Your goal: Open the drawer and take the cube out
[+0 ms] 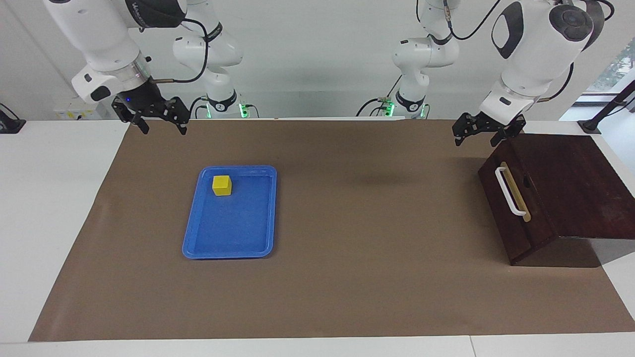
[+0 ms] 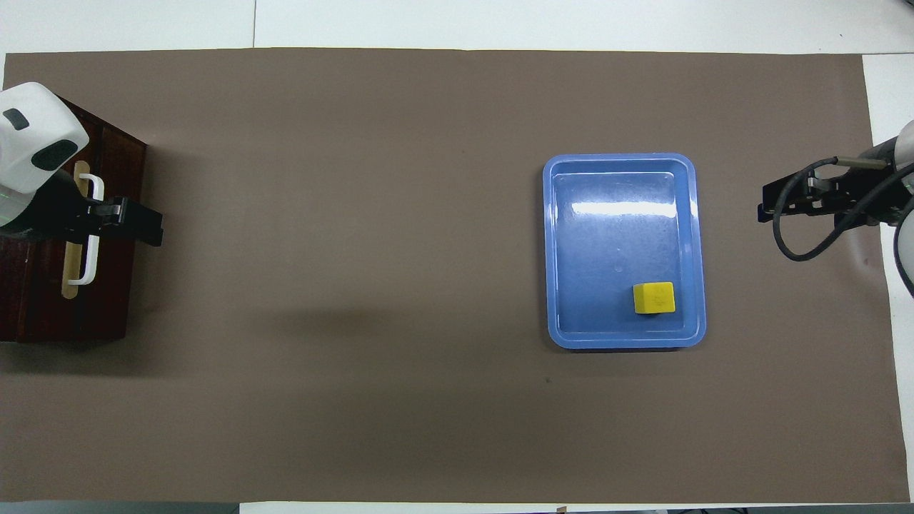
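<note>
The dark brown drawer point(image 1: 550, 188) point(image 2: 43, 300) stands shut at the left arm's end of the table, its white bar handle point(image 1: 508, 191) point(image 2: 91, 239) facing the middle. The yellow cube point(image 1: 222, 185) point(image 2: 654, 298) rests in a blue tray point(image 1: 233, 238) point(image 2: 614, 214), at the tray's end nearer the robots. My left gripper point(image 1: 475, 142) point(image 2: 146, 228) hangs open and holds nothing, raised over the drawer's front by the handle. My right gripper point(image 1: 163, 130) point(image 2: 771, 207) is open and holds nothing, raised over the mat's edge at the right arm's end, apart from the tray.
A brown mat point(image 1: 347, 248) point(image 2: 357, 285) covers most of the white table. The tray lies toward the right arm's end, a wide stretch of mat between it and the drawer.
</note>
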`<state>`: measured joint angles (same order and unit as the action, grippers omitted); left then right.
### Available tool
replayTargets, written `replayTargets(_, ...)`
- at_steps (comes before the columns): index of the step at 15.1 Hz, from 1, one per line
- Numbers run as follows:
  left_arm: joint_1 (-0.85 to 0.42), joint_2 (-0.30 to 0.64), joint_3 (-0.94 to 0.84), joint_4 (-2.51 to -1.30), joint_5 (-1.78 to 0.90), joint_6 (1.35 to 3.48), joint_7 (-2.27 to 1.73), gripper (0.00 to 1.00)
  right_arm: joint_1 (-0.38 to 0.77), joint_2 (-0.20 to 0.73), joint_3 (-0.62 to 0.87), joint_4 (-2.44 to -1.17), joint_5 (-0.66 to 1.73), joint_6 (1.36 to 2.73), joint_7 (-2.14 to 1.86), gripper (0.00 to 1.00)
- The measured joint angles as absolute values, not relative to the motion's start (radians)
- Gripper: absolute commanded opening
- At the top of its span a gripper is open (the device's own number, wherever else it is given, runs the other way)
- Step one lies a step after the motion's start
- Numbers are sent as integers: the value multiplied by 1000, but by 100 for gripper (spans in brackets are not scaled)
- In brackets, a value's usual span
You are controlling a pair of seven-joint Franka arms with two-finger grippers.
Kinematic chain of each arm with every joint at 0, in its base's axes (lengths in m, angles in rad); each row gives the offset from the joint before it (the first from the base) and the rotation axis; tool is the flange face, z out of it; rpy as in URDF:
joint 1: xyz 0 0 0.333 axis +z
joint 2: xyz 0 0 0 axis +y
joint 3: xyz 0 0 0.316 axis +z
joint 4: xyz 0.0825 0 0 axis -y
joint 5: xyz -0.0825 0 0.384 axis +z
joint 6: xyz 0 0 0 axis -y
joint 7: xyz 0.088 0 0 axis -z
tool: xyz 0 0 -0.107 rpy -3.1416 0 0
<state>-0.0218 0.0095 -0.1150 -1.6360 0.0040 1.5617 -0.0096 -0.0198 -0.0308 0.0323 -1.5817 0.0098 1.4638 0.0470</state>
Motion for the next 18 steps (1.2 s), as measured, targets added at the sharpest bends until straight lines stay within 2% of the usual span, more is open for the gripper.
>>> replayTargets(8, -21, 10, -112, -1632, 4, 1577, -10, 100, -21, -44, 21, -1653, -33, 1462, -7, 100)
replayTargets(18, -21, 10, -111, -1632, 4, 1577, -10, 100, -20, -73, 18, -1636, -30, 1420, -6, 100)
